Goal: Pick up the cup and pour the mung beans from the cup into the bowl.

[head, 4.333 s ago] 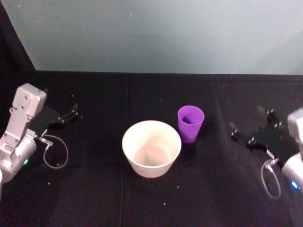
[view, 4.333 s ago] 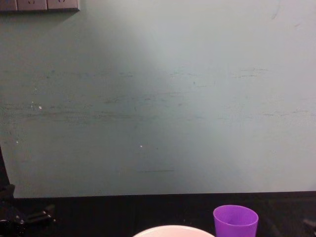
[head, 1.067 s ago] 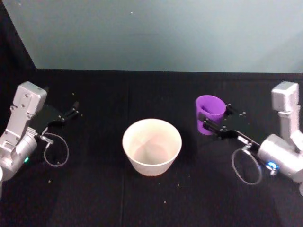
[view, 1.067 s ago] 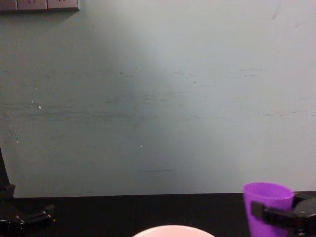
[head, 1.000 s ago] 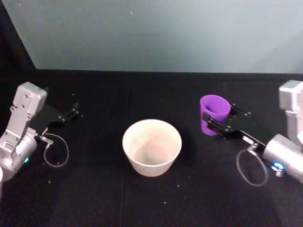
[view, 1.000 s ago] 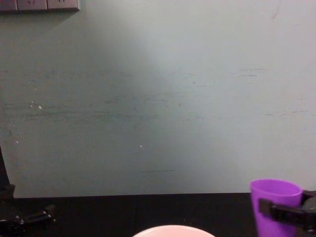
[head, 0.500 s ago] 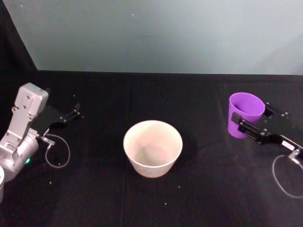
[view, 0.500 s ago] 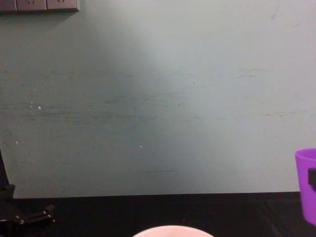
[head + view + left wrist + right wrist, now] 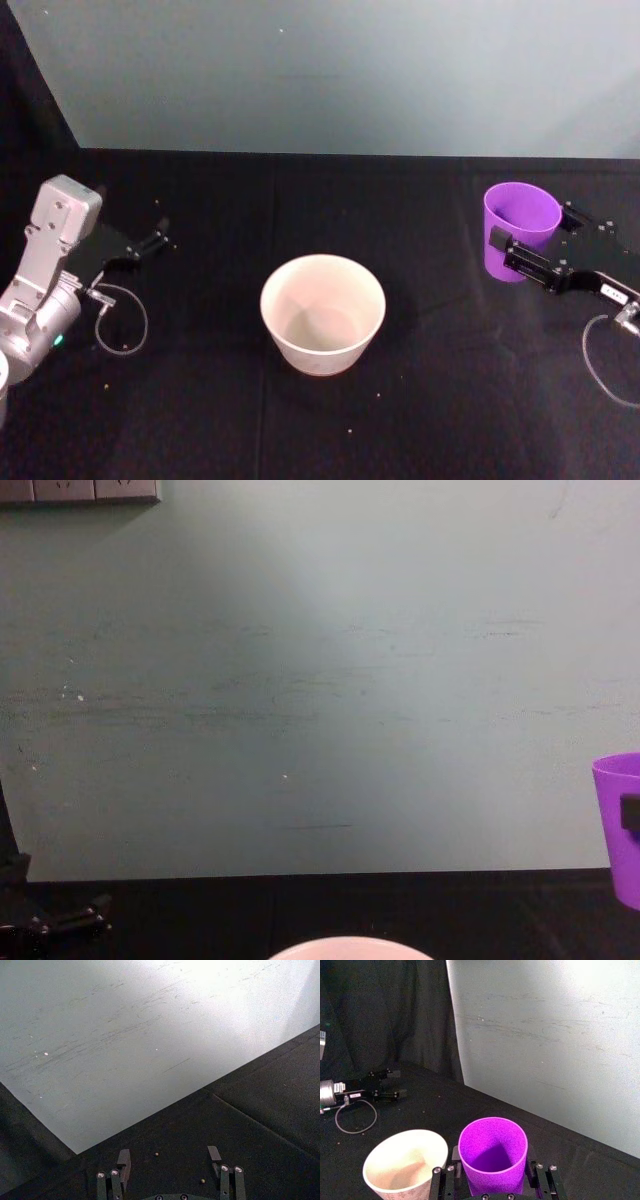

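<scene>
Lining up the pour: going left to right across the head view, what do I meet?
left gripper, parked and open → bowl → cup, held upright in the right gripper

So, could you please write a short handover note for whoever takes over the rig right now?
Left gripper: open, parked at the far left.
Right gripper: shut on the cup, which is upright and held above the table at the right, apart from the bowl.
Bowl: mid-table, looks empty.
Done: cup picked up.
Left: carry the cup over the bowl and tip it. I cannot make out beans inside the cup.
</scene>
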